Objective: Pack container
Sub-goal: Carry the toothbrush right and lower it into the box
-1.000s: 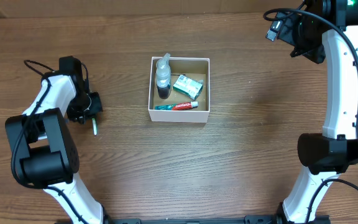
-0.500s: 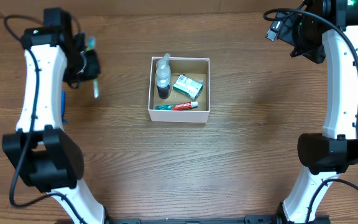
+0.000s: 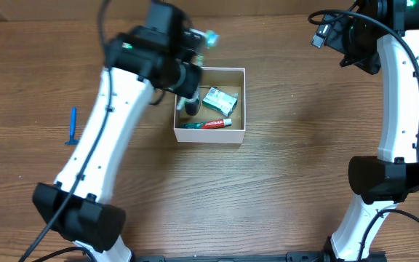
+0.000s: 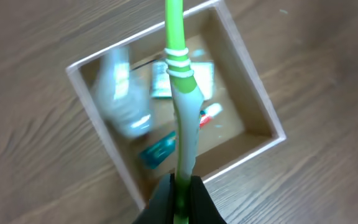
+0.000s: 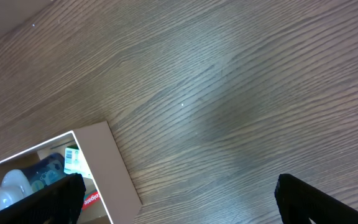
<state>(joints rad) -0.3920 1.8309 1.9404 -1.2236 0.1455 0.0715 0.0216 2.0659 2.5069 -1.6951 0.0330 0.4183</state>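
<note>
Pinches toothbrush (image 4: 180, 106) by its handle end in the clamped left gripper (image 4: 180, 186), head aimed over the container (image 3: 209, 135) at the centre of the table (image 3: 304, 182), presumably for lowering in beside the bottle (image 4: 122, 93). Parks right gripper (image 5: 179, 208), jaws spread wide and empty, well apart, likely to leave the approach clear.

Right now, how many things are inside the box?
3 in the box: a bottle on the left side, a green packet right of it, a toothpaste tube along the front wall. The toothbrush held above isn't counted; it hides only a thin strip of floor.
</note>
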